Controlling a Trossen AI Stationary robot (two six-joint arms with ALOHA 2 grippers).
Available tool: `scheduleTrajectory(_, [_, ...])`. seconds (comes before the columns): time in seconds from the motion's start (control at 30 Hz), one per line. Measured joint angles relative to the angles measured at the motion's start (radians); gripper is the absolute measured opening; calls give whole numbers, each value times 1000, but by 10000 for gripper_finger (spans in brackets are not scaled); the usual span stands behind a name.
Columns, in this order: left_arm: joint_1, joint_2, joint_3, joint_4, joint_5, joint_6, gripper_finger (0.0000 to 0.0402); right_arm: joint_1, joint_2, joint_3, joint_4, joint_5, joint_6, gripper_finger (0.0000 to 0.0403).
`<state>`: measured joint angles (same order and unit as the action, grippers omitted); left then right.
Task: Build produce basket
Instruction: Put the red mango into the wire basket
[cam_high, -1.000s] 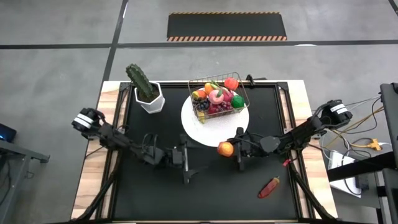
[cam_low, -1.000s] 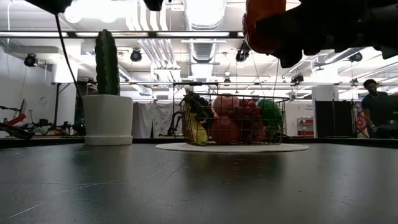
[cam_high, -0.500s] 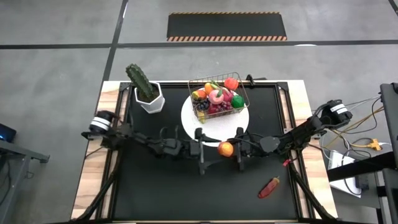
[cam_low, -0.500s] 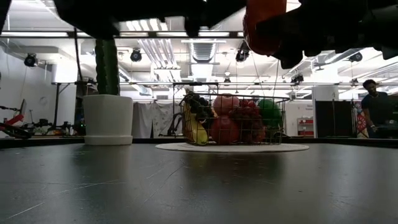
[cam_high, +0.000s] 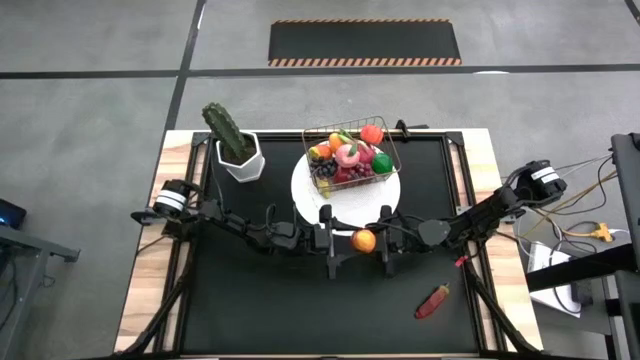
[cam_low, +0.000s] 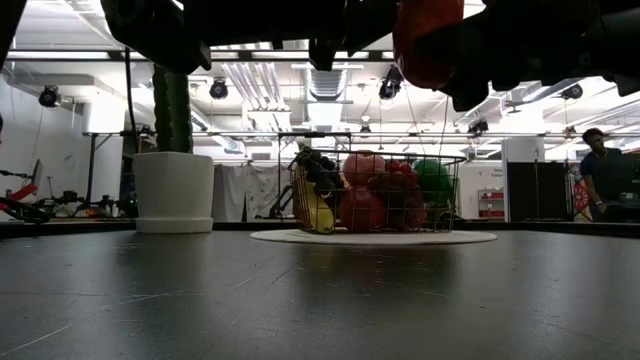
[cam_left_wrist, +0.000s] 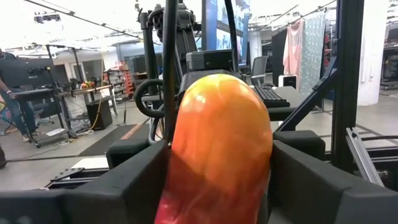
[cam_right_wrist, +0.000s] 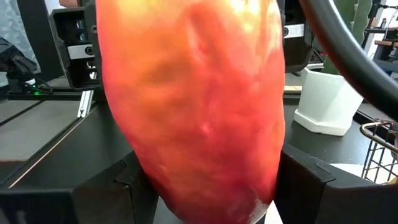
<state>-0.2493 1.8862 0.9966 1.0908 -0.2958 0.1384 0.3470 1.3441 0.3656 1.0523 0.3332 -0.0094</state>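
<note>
No writing is readable anywhere. The right tool (cam_high: 372, 240) is clamped on an orange-red fruit (cam_high: 363, 240) beside the basket (cam_high: 351, 153). The left tool (cam_high: 331, 240) faces it, fingers spread apart above the tabletop (cam_high: 250, 300).

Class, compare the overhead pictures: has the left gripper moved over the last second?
Yes. The left gripper has travelled toward the right gripper, ending just below the white plate, beside the held fruit.
</note>
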Motion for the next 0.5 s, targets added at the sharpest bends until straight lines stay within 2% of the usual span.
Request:
scheduleTrajectory(0.13, [1,0,0,-2,1,-1,204,0,0,-1,0,0,16,254])
scheduleTrajectory(0.23, [1,-1,0,-5,1,-1,181,0,0,-1,-2,6,37,284])
scheduleTrajectory(0.4, [1,-13,-3,-22,6,-1,180,2,-21,-2,-29,7,41,330])
scheduleTrajectory(0.5, [1,-73,-3,-127,5,25,181,2,-94,-2,-114,7,76,348])
